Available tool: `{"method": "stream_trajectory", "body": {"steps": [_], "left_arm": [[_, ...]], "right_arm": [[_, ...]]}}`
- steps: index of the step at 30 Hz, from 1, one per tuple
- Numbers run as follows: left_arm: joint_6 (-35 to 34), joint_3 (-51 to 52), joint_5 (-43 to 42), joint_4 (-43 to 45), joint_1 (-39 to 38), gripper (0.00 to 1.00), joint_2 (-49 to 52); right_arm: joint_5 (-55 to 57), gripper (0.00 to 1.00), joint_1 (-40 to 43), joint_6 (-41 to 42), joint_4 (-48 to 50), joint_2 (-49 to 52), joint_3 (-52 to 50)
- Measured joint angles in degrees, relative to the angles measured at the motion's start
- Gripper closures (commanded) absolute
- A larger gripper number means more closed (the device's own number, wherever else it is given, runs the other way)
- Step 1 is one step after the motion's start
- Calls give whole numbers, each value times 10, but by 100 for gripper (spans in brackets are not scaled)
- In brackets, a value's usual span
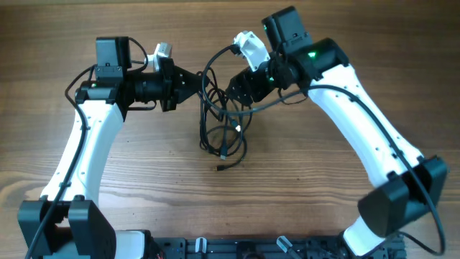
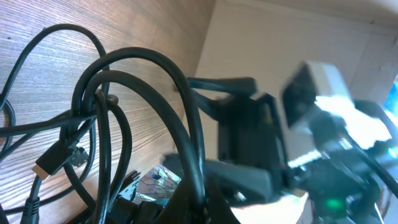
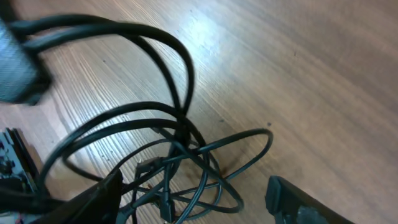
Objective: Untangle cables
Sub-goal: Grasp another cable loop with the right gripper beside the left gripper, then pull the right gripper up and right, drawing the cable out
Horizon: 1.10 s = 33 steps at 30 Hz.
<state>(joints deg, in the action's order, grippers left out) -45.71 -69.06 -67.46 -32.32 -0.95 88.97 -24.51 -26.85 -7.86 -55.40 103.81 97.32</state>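
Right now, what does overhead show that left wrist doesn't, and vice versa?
Overhead only: the left arm, the full outline of the cables, and a plug end at the tangle's near edge. Left wrist only: close detail, a plug's brassy tip among the loops. Both: looped black cables, the wooden table, the right arm.

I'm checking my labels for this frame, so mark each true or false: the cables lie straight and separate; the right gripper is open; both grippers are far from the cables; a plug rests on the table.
1. Cables lie straight and separate: false, they are looped in one tangle.
2. Right gripper is open: true.
3. Both grippers are far from the cables: false, the left gripper and the right meet at the tangle.
4. A plug rests on the table: true.
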Motion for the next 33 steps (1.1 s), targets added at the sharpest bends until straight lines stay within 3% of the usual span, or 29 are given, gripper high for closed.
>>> {"method": "stream_trajectory", "body": {"steps": [5,8,12,17,24,33], "left_arm": [[90,0,22,-5,2,96,0],[153,0,126,-60,2,96,0],[184,0,225,-91,2,96,1],[197,0,257,-93,2,96,1],[200,0,256,-95,2,96,1],[200,0,256,-102,2,96,1]], "right_arm": [[6,42,2,190,-5,40,0],[16,38,4,303,0,40,0],[18,30,4,436,11,40,0],[18,34,-10,601,44,52,0],[-72,42,-24,678,116,139,0],[-96,44,-43,694,155,159,0]]}}
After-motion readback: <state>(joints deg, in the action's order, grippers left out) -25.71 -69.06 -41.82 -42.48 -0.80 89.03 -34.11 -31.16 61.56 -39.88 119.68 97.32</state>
